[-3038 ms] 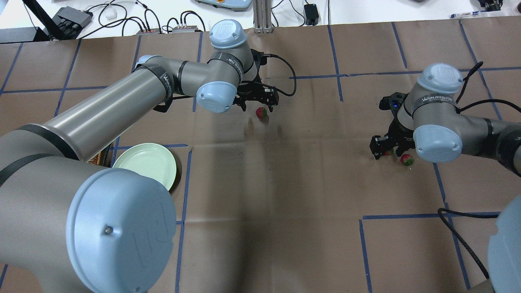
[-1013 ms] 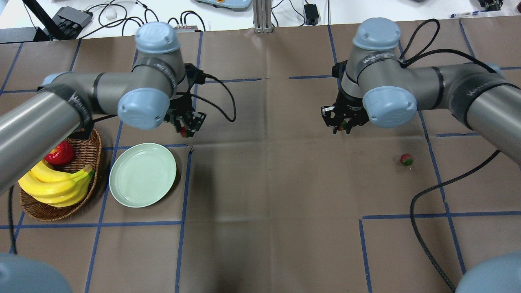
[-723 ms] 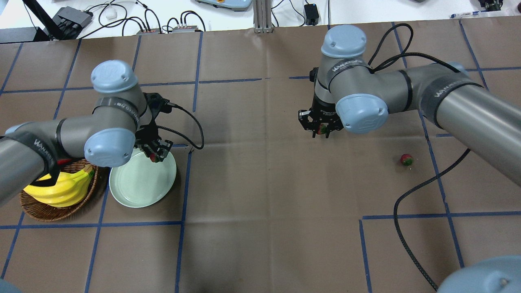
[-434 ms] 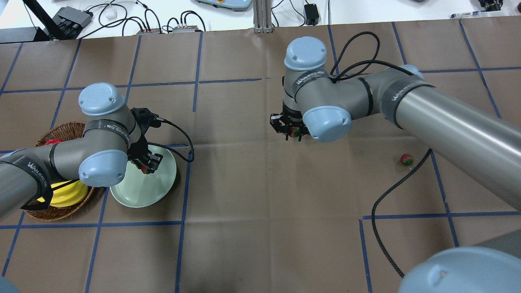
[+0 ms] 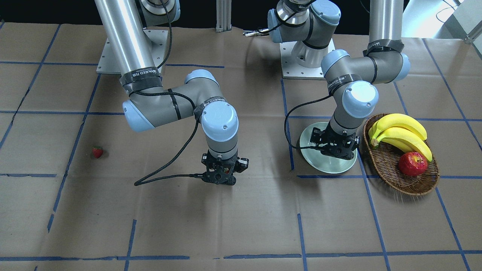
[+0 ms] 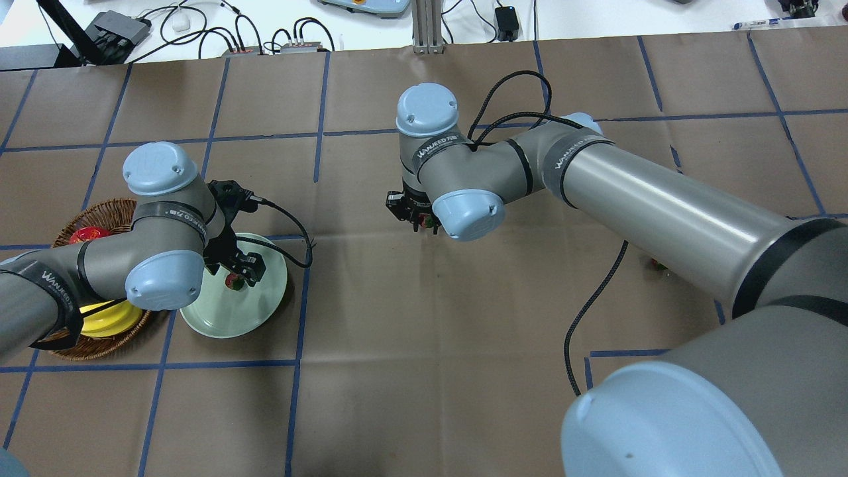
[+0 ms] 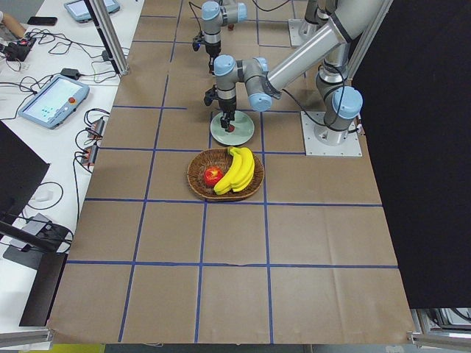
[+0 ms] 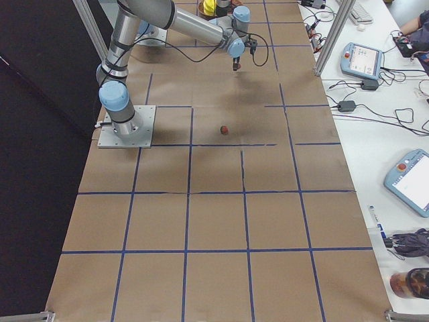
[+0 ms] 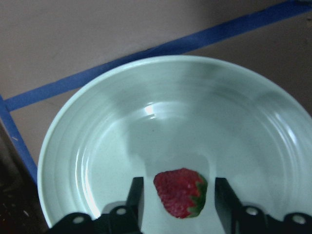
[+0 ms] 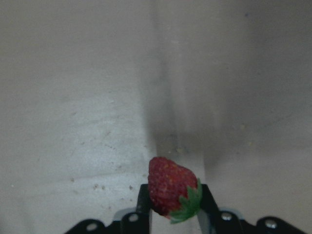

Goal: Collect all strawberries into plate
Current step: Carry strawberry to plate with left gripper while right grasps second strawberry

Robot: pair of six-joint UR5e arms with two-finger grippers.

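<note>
Moved: Both arms have swung toward your robot's left side. Three seconds back the left gripper (image 9: 179, 189) was far out over the table and the plate (image 9: 92, 126) was bare. Now it hangs right over the plate. The right gripper (image 5: 222, 174) has come from the far right to the middle.
Left gripper: its two fingers are spread apart, with a small gap on each side of the first strawberry (image 9: 179, 192). It grips nothing.
First strawberry: it looks to lie on the plate's floor, between the fingers, with its green cap off to one side.
Right gripper: its fingers squeeze tight on the second strawberry (image 10: 171, 187). The pointed end sticks out past the fingers, over the brown paper (image 10: 73, 97).
Way to go: from the right gripper, your plate lies toward the robot's left, well apart, with only paper between. The left gripper sits over the plate, so I think it must lift away first.
Third strawberry: the third strawberry (image 5: 97, 151) lies alone on the paper, far over on the robot's right. Your right arm is the nearer one.
Feel: the berries are small, red, bumpy cones and look soft, so a gentle squeeze should do. The plate is round, shiny and smooth, with a raised rim that should stop a berry rolling off.
Next door: the wicker basket (image 5: 391, 171) stands just beside the plate, with bananas (image 5: 403, 131) and a big red apple (image 5: 413, 164) in it. Leave those alone.
</note>
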